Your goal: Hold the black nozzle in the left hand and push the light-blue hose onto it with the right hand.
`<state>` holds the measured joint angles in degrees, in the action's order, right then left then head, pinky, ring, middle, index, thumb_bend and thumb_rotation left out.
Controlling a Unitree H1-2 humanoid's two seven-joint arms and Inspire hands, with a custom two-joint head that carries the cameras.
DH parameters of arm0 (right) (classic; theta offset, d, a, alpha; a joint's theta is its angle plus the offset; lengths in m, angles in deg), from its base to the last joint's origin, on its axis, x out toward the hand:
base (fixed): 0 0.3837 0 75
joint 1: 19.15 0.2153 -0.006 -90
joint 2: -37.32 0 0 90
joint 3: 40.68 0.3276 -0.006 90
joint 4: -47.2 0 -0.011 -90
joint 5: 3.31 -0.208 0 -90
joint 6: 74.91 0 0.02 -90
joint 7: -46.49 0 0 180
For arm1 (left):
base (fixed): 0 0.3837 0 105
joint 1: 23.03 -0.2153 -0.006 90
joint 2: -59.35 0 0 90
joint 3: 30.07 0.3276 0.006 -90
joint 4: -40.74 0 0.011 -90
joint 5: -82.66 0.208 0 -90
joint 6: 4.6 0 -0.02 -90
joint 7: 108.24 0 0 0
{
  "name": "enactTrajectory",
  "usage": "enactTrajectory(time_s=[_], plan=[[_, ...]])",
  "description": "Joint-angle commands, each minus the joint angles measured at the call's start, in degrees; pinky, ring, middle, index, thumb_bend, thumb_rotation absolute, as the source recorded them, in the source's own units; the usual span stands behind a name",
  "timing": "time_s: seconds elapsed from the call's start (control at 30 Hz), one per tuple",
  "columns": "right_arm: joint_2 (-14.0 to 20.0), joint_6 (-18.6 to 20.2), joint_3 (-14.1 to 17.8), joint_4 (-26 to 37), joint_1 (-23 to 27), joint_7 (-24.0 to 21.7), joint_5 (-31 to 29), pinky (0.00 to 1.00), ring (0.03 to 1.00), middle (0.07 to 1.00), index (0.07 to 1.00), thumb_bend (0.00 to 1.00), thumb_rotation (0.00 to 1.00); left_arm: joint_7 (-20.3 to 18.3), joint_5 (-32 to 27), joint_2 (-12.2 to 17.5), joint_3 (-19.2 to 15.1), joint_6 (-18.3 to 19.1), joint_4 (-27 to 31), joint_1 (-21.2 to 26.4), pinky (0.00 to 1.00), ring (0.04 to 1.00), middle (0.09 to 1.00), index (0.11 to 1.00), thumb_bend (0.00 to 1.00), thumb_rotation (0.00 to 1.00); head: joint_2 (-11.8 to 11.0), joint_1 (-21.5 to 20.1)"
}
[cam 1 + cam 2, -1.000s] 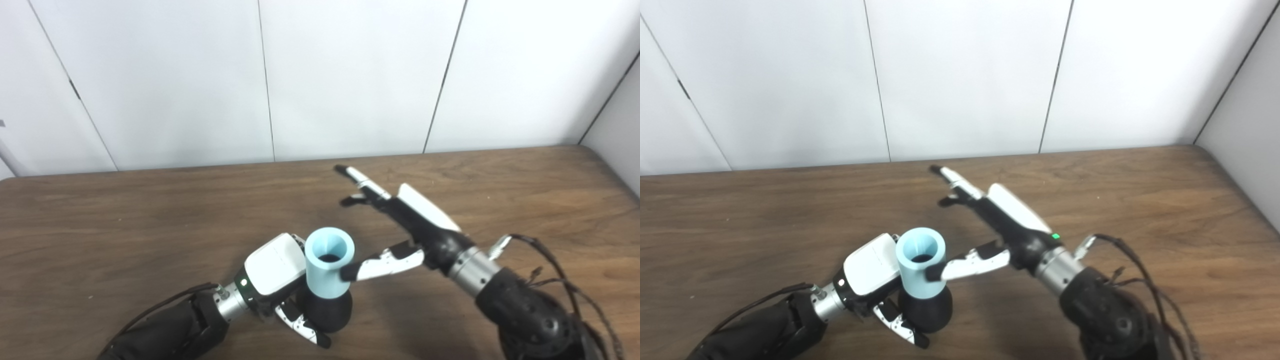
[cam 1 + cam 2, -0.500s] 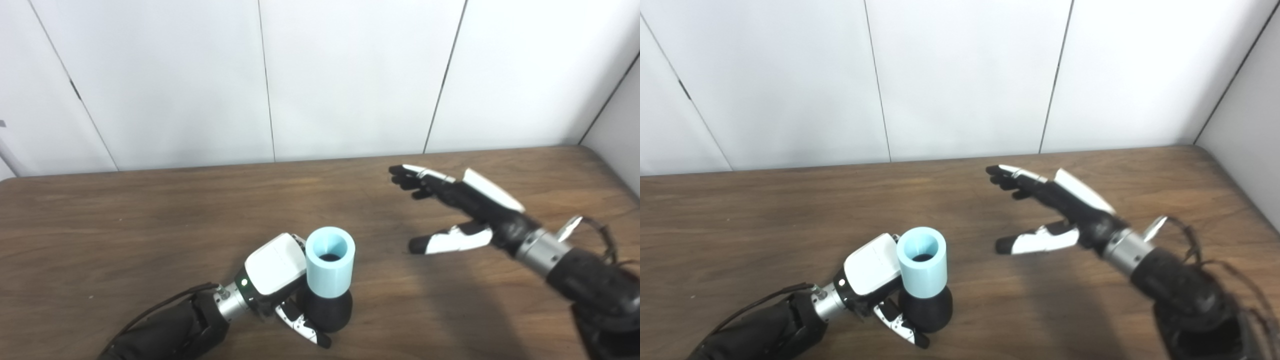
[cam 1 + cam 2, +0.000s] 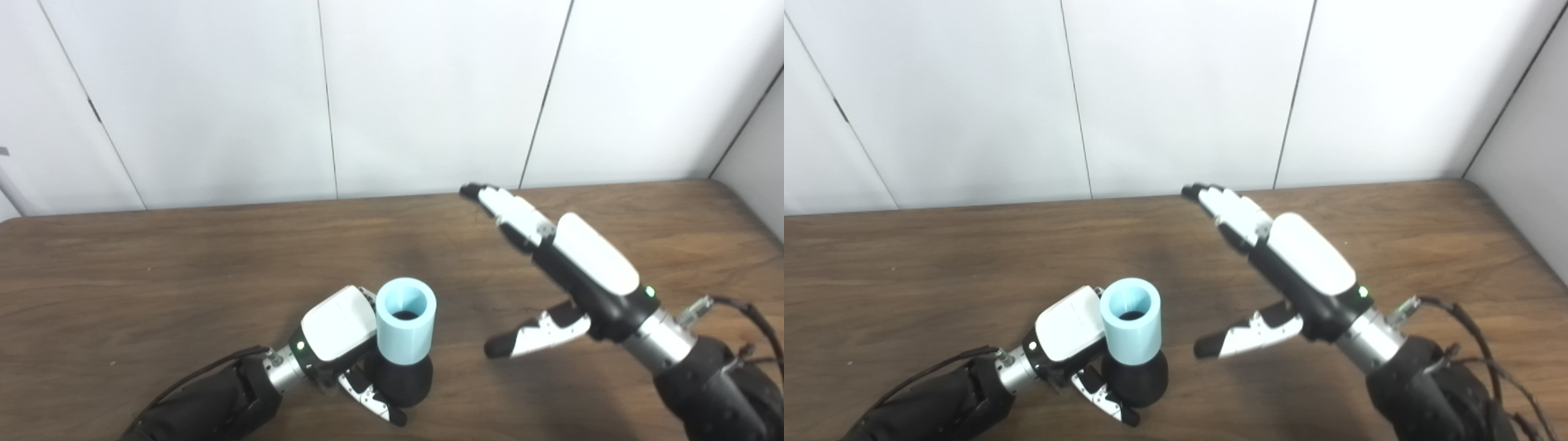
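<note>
Left eye view puts your right hand (image 3: pixel 576 269) to the right of the light-blue hose (image 3: pixel 405 321), apart from it, fingers spread and empty. That hose stands upright on the black nozzle (image 3: pixel 401 381) (already seated, by the look), gripped by your left hand (image 3: pixel 340 334) on the desk (image 3: pixel 153 269).

Both head views look down and forward over the wooden surface (image 3: pixel 184 257) toward the white panelled wall (image 3: pixel 1176 92). Set side by side, they share nearly the whole scene, slightly offset sideways.
</note>
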<state>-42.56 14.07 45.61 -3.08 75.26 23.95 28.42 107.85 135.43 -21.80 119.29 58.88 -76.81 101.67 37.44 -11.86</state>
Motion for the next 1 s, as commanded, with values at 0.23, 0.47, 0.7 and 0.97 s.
enactTrajectory(time_s=[0.23, 0.47, 0.7, 0.97], plan=[[-4.42, -5.18, -5.04, 4.88, 2.55, -2.46, 17.65, 0.98, 1.0, 1.0, 1.0, 0.97, 0.93, -3.91, 3.37, -1.96, 5.88, -0.38, -4.63, -8.58, 0.2, 0.24, 0.392, 0.502, 0.51, 0.0, 0.16, 0.3], [-6.87, -7.69, -6.5, 4.14, 1.61, -3.5, 22.85, 0.99, 1.0, 1.0, 1.0, 0.99, 0.97, -4.16, 3.02, -1.8, 5.83, -0.4, -4.56, -8.63, 0.23, 0.27, 0.402, 0.508, 0.51, 0.0, 0.03, 0.33], [-8.08, -7.17, -7.03, 4.64, 0.83, -6.85, 23.9, 1.0, 1.0, 1.0, 1.0, 1.0, 0.93, -4.26, 2.82, -1.79, 6.08, -0.38, -4.84, -8.52, 0.21, 0.24, 0.392, 0.5, 0.51, 0.0, -0.01, 0.38], [-8.33, -7.61, -7.34, 4.54, 0.05, -9.08, 23.98, 1.0, 1.0, 1.0, 1.0, 0.99, 0.92, -5.26, 2.68, -1.5, 5.7, -0.39, -3.95, -8.71, 0.23, 0.275, 0.409, 0.511, 0.52, 0.0, 0.14, 0.44]])
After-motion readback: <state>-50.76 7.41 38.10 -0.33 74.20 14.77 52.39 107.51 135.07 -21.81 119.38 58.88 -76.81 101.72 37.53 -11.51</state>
